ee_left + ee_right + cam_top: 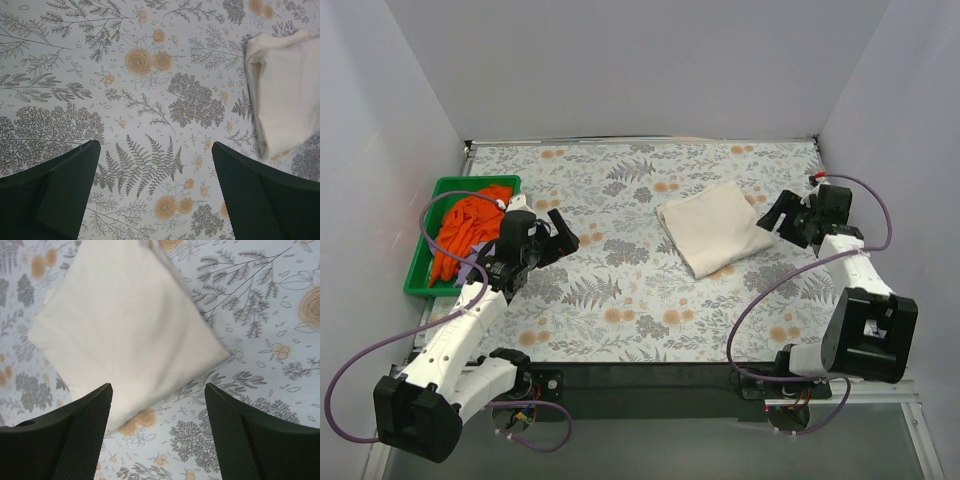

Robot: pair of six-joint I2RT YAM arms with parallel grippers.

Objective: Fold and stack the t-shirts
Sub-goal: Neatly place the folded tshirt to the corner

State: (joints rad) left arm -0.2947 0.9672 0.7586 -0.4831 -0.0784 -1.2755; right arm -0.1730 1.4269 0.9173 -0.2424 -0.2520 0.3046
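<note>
Starting from my side of the table [620, 310], I am looking first at the left gripper [563, 232]. It is hanging over the flowered cloth with its claw spread wide, and in the left wrist view nothing is lying between its fingers [60, 190], only the printed leaves. Just beside this arm, on the left, the green tray [423, 262] is holding the orange t-shirt [470, 225], which is lying there crumpled and not folded. Whether another shirt is lying under it I cannot tell.

On the right, a little further, the right gripper [778, 215] is standing just beside the cream t-shirt [715, 228]. Its claw is also spread, and the right wrist view is showing the cloth below and ahead of the fingers [75, 435], not pinched by them.

The cream t-shirt is lying right of the middle of the table as a flat, neat rectangle, so I am judging this one as folded and released. The task is then only partly done: the orange t-shirt is waiting in the tray, and no stack is existing yet, because nothing is lying on the cream one.
</note>
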